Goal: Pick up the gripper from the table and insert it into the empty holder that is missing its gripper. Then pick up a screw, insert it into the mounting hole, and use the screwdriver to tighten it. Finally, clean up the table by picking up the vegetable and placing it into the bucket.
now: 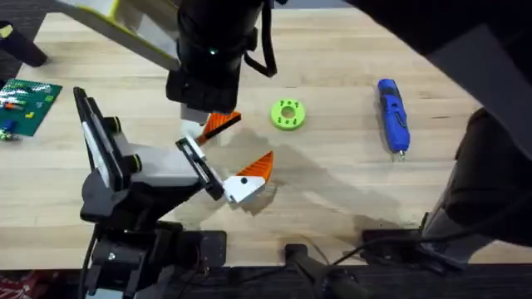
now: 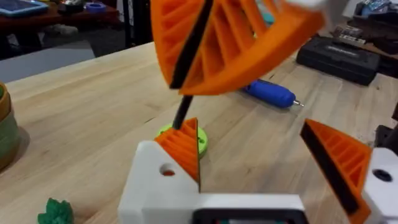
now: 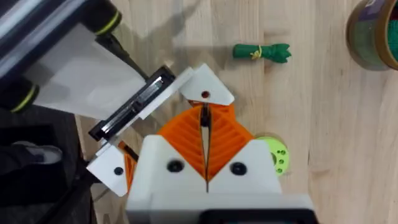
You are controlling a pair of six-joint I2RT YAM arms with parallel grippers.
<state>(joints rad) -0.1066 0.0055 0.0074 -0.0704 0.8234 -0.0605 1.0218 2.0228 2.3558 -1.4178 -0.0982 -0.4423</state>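
The right gripper (image 3: 205,146) presses its ribbed orange pads together, with nothing between them. A left gripper finger's white base with its hole sits against the holder (image 1: 154,166) and its flat black plate. Beyond the fingertips lie a leafy green vegetable (image 3: 261,51) and a round bucket (image 3: 373,31), cut off and its contents unseen. The left gripper (image 2: 249,130) stands spread.

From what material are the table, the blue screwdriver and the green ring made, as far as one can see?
Table: pale wood with a smooth finish; grain lines and plank seams show. Screwdriver: probably matte blue plastic, with a thin tip that looks metallic. Green ring: likely matte plastic, in a flat lime colour with small holes.
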